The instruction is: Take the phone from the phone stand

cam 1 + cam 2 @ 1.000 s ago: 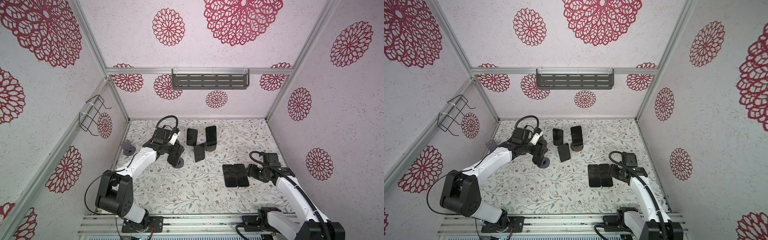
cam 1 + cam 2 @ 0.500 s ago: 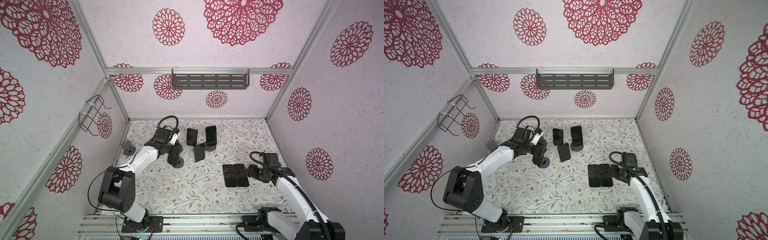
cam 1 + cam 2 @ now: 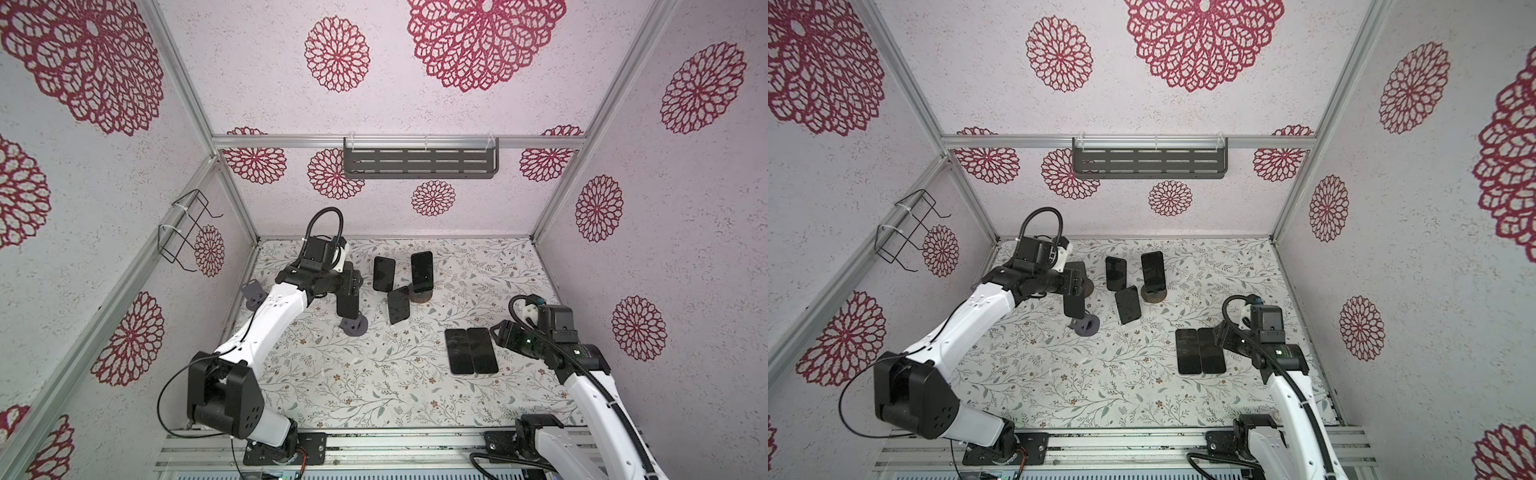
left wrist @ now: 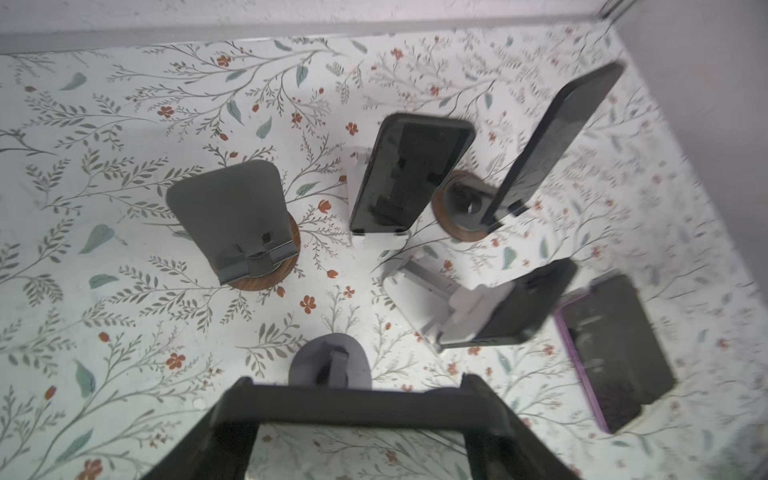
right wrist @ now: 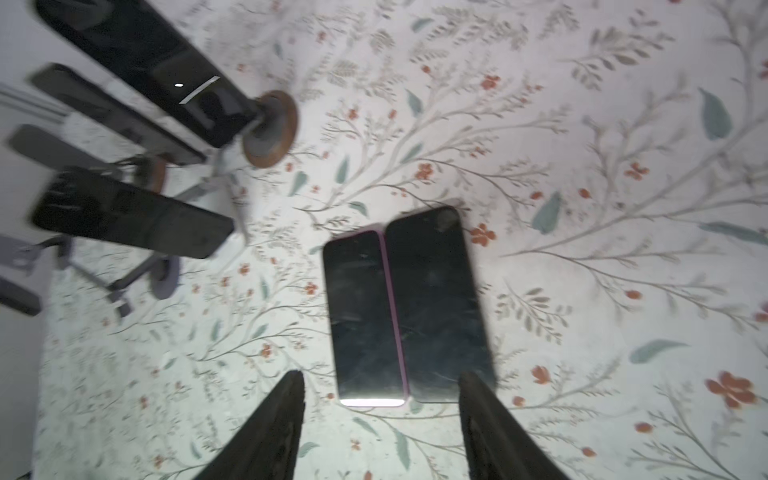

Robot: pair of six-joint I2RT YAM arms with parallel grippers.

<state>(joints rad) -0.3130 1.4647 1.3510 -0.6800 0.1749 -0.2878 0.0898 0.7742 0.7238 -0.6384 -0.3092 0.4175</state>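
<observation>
Two arms work over the flowered tabletop [image 3: 332, 395]. On the left side, the left gripper [image 4: 356, 395] is clamped across the long sides of a dark phone [image 3: 348, 302], which stands on end right over the small grey phone stand [image 3: 353, 326]. I can't tell whether the phone's lower edge touches the cradle or hangs just clear of it. Just behind, farther back, stands a bare wood-based stand [image 4: 232, 216]. To the right, a far phone [image 3: 383, 273], a nearer phone [image 3: 398, 305] and a tall phone [image 3: 422, 272] each lean on their own stands. On the right side, nearer the front, the right gripper [image 5: 382, 378] has its jaws apart, gripping nothing. It sits just beside the right edge of two flat phones [image 3: 459, 353], which lie touching side by side.
</observation>
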